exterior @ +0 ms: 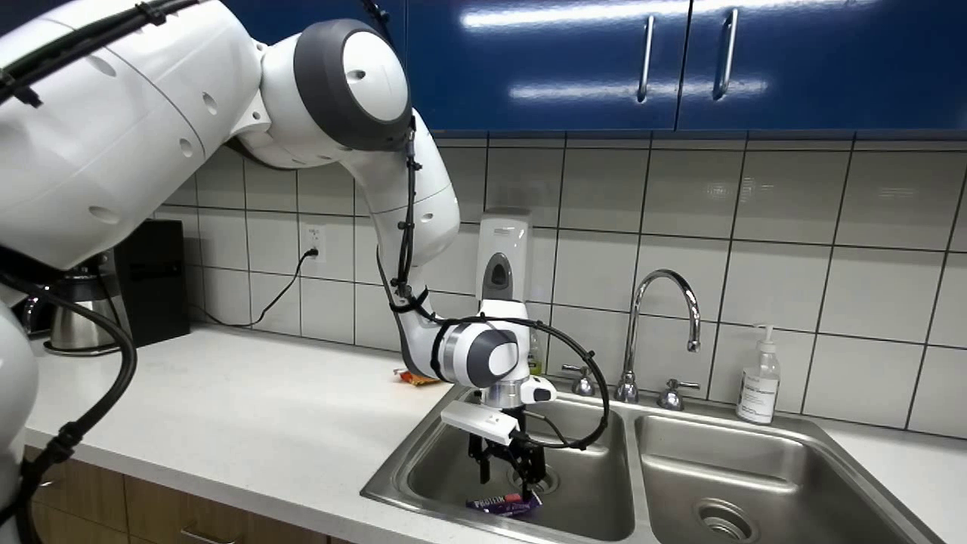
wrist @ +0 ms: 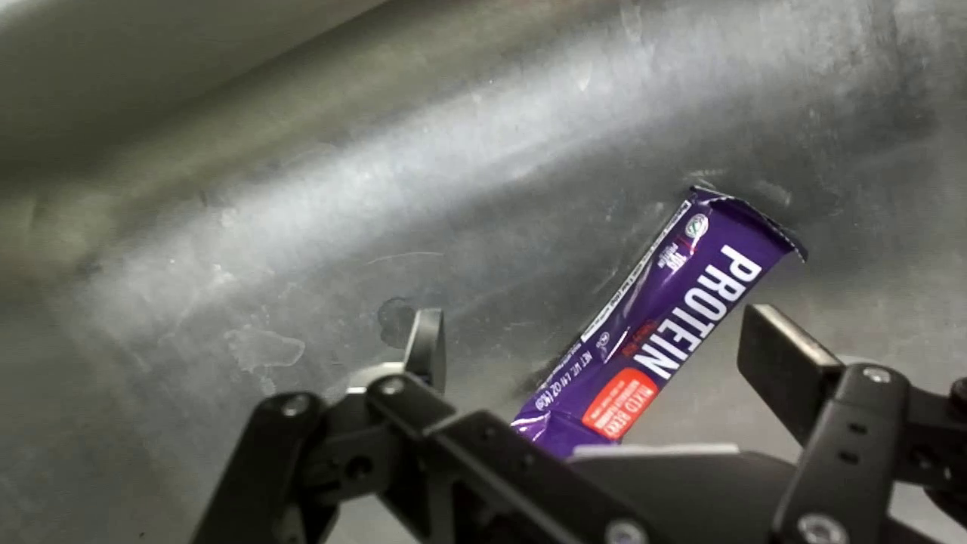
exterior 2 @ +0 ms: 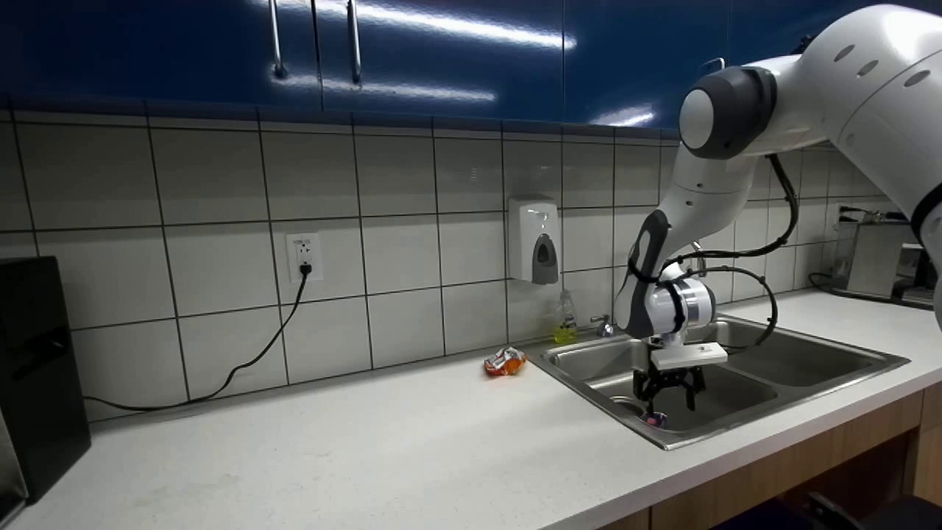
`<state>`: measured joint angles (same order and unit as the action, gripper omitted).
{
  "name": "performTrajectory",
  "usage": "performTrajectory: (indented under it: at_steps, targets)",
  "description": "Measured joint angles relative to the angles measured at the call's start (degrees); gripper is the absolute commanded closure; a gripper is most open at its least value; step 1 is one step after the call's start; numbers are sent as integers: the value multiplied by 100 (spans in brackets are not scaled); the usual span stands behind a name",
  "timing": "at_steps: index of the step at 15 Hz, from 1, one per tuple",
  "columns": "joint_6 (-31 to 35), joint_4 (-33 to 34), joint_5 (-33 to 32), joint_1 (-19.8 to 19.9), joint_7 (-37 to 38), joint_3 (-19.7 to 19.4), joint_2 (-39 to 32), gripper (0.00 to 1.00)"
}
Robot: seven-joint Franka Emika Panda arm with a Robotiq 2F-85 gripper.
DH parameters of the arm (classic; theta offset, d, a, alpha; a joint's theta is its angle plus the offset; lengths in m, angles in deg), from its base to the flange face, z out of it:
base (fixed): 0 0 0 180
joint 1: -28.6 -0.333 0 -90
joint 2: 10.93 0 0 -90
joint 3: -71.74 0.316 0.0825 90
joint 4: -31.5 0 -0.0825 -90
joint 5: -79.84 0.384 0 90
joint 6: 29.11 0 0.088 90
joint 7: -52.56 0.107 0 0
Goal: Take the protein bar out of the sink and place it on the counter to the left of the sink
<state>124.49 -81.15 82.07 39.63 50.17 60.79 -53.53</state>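
Robot gripper (exterior: 506, 487), jaws spread, hangs inside the sink (exterior: 387, 485), the protein bar (wrist: 656, 325) below, its long axis slanting across the gap.

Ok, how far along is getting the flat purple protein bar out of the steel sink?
Done: the black gripper is down in the sink. Under way: apparently the grasp; its fingers stand apart and the bar lies there unheld. Left: gripping, lifting, and placing it on the smooth off-white counter.

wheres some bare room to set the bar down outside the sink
Free: the counter between the black appliance and the sink. Crowded: around the orange wrapper, and in the basin with the gripper and protein bar.
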Motion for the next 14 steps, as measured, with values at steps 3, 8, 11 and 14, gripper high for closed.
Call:
performTrajectory:
  at_steps: [3, 8, 11, 14]
  targets:
    - [0, 137, 0, -68, 44, 0, -142, 0]
    - [0, 294, 0, -112, 170, 0, -308, 0]
    - [-4, 362, 3, -114, 233, 8, -376, 0]
    - [-2, 407, 74, -114, 448, 49, -418, 0]
